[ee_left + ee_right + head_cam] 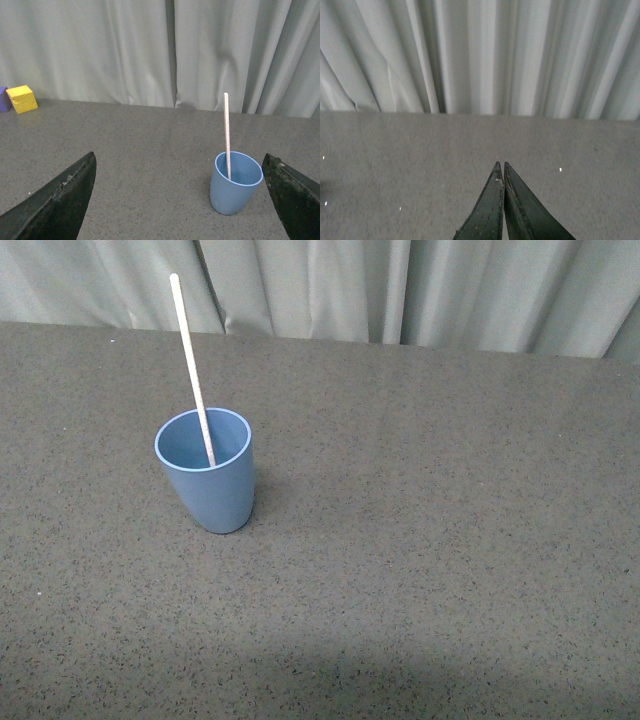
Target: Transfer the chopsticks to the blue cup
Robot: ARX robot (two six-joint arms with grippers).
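Observation:
The blue cup [206, 481] stands upright on the grey table, left of the middle in the front view. The cream-white chopstick [190, 364] stands inside it, leaning on the rim and rising well above it. Neither arm shows in the front view. In the left wrist view the cup [235, 184] and the chopstick [226, 130] lie ahead, close to one finger. My left gripper [179, 162] is open and empty, its fingers [60, 200] wide apart. My right gripper [501, 164] is shut on nothing, over bare table.
A yellow block [21, 98] and a purple block [3, 98] sit at the table's far edge in the left wrist view. Grey curtains [400, 290] hang behind the table [450, 540].

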